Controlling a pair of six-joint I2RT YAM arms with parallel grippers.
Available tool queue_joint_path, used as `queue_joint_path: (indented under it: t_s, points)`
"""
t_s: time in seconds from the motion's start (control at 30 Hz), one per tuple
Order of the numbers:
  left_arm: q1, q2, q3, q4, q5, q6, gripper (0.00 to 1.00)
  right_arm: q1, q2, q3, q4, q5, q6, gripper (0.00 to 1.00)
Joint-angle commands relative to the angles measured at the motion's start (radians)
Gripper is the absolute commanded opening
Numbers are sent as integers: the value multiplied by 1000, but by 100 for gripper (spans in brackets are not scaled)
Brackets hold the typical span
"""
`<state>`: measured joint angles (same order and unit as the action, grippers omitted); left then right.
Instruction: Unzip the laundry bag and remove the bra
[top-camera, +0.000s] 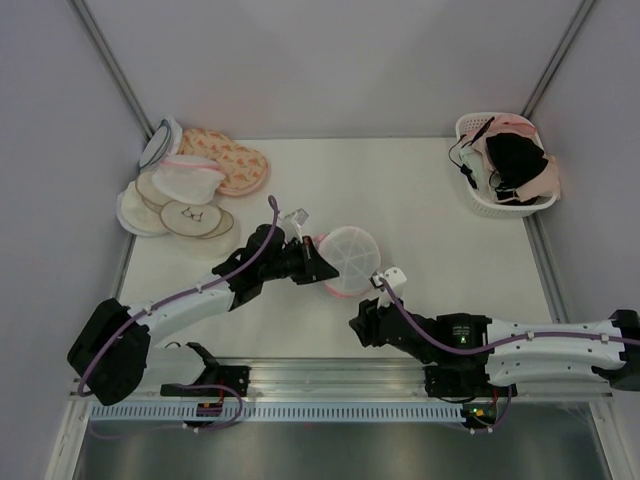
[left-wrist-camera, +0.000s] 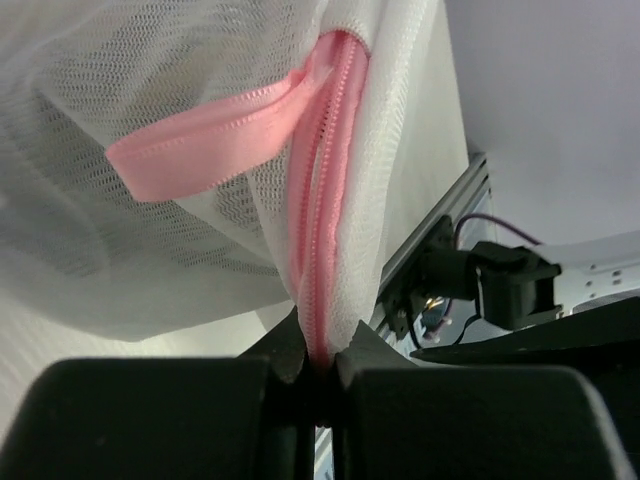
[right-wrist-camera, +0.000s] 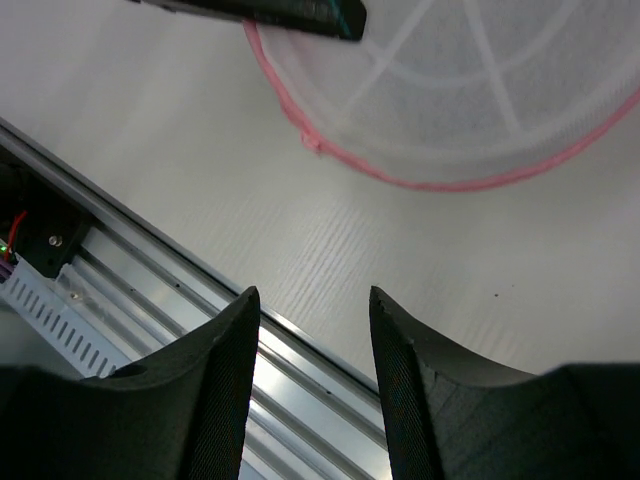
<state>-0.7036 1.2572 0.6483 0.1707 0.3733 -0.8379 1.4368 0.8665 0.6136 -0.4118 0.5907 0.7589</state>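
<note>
Laundry bag (top-camera: 348, 258) is held above the counter (top-camera: 420, 200), well left of the basket (top-camera: 500, 165); left fingers (left-wrist-camera: 352, 368) are clamped on its pink zipper trim (left-wrist-camera: 325, 250) (slider not visible), right fingers (right-wrist-camera: 225, 350) gape empty. Pulling may just drag the unanchored bag.

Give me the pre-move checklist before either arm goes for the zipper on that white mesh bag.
1. Left gripper hold: jaws shut on the pink trim of the laundry bag. Ok.
2. Right gripper free: jaws open, nothing between them, above the table. Ok.
3. Zipper opened: the stretch in the left wrist view looks closed. Not ok.
4. Zipper pull located: only a pink loop shows, no slider in any view. Cannot tell.
5. Contents visible through the mesh: cannot tell.
</note>
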Motion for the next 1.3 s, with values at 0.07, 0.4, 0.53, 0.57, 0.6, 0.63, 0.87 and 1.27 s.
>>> queue_joint_path:
  t_s: [0.07, 0.4, 0.53, 0.57, 0.6, 0.63, 0.87, 1.27]
  points:
    - [-45, -96, -75, 13, -27, 16, 2, -3, 55, -29, 206, -49, -1, 54]
    - [-59, -222, -73, -43, -88, -47, 2, -1, 225, -38, 403, -78, 62, 52]
    - [-69, -235, -90, -40, -99, -64, 2, -3, 256, -28, 462, -66, 65, 52]
    - [-74, -240, -99, -39, -105, -70, 2, -1, 259, -26, 472, -54, 65, 52]
    - [-77, -245, -105, -36, -106, -73, 2, -1, 261, -18, 472, -37, 65, 52]
    - [-77, -251, -107, -34, -108, -78, 2, -1, 264, -15, 469, -23, 66, 52]
    - [-94, -266, -127, -25, -114, -96, 2, -3, 258, -15, 453, 150, 111, 48]
    - [-108, -265, -151, -14, -128, -104, 2, -1, 197, -45, 374, 173, 135, 1]
